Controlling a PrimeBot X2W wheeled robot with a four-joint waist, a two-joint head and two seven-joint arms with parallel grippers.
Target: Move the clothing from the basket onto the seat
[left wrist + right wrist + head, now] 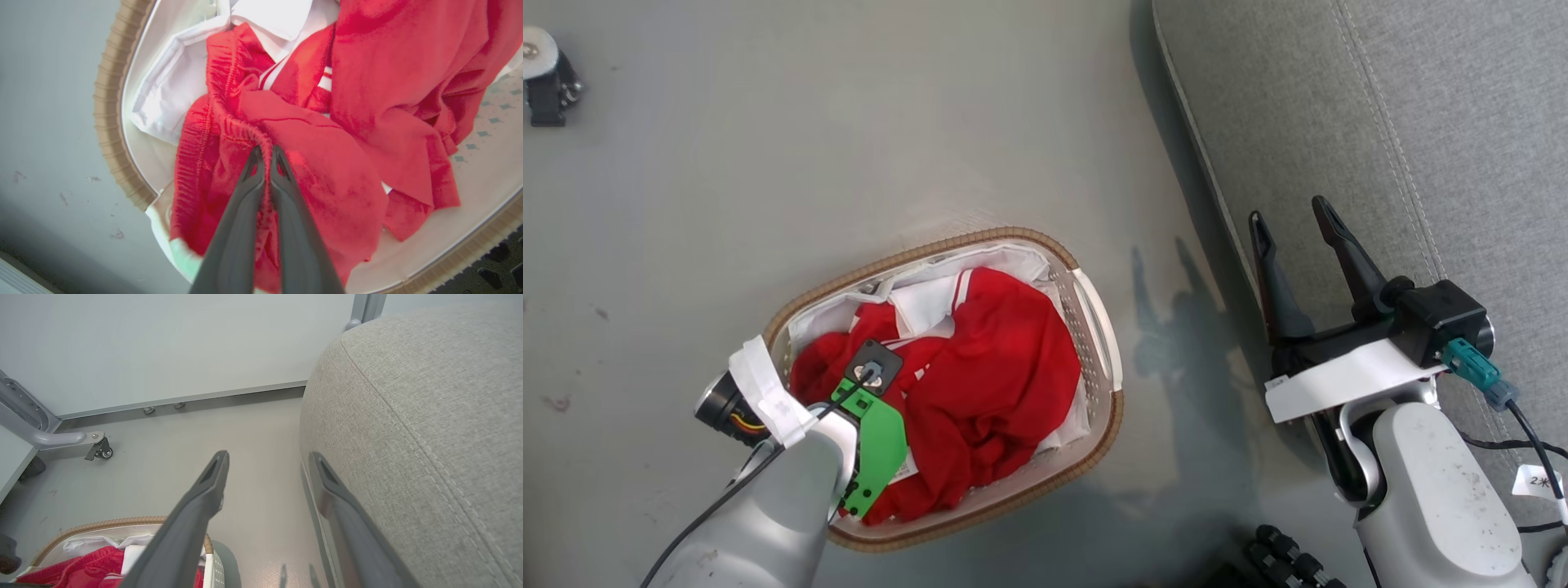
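Observation:
The red clothing with white panels lies heaped in the oval white basket on the floor. My left arm reaches down into the basket from the lower left. In the left wrist view my left gripper is shut on a gathered red waistband fold of the clothing inside the basket. My right gripper stands open and empty at the grey seat's front edge. The right wrist view has the open right gripper beside the seat, with the clothing and basket at the lower left.
A castor wheel sits on the grey floor at the far left. The right wrist view takes in a white wall panel, a metal frame leg with a castor, and bare floor between basket and seat.

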